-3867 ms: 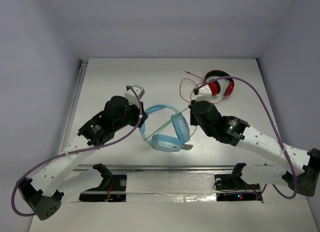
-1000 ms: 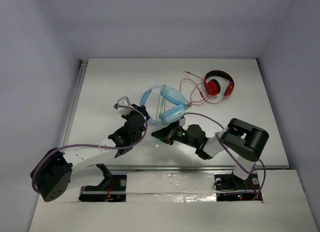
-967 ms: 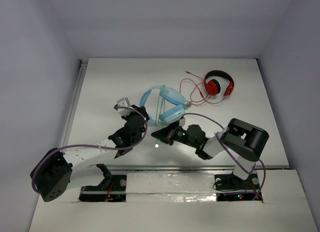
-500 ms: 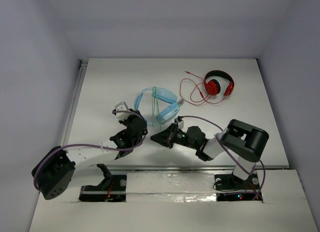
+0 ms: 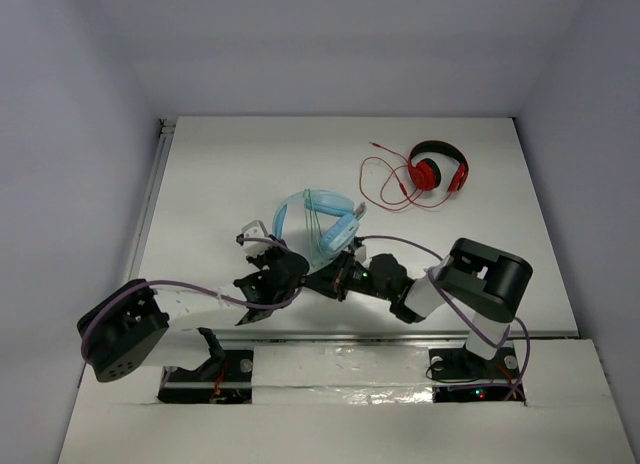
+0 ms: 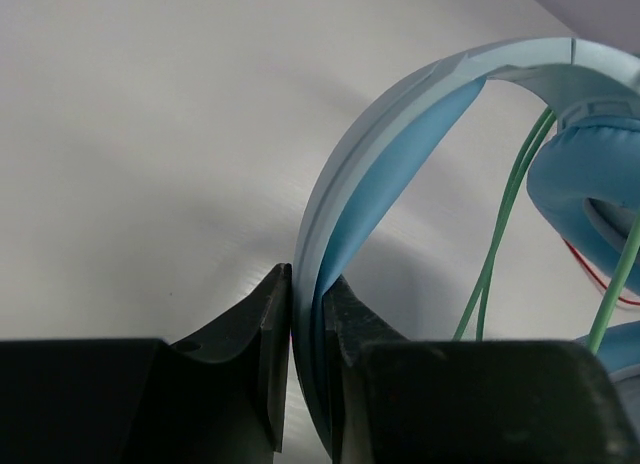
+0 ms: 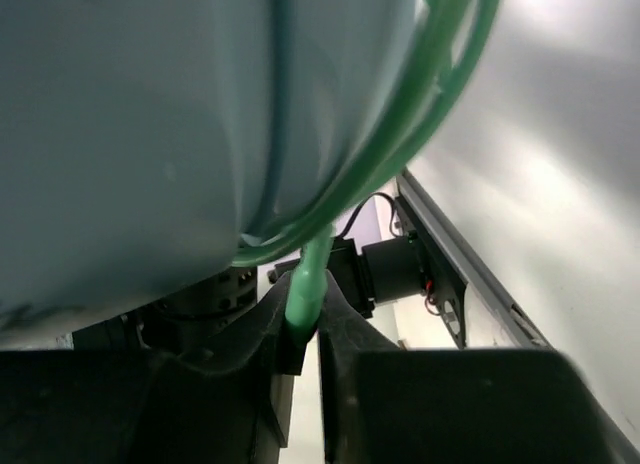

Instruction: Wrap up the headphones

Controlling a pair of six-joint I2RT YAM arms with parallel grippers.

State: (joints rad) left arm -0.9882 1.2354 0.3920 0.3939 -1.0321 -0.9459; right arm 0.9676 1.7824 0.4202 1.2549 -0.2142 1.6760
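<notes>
The light blue headphones point(image 5: 338, 234) are near the middle of the white table point(image 5: 220, 174), with a thin green cable point(image 5: 316, 224) running across the headband. The left end effector point(image 5: 283, 259) and the right end effector point(image 5: 328, 277) both meet them at the near side, the left one gripping the headband and the right one the green cable. Well apart, toward the far right, lie red-and-black headphones point(image 5: 438, 168) with a red cable point(image 5: 363, 176).

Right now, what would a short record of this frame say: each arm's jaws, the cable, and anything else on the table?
left jaws: shut on the blue headband
right jaws: shut on the green cable, near its thick end
headphones: light blue, between the two arms, cable strands across a cup
other item: red headphones, far right of the table, apart from both arms
</notes>
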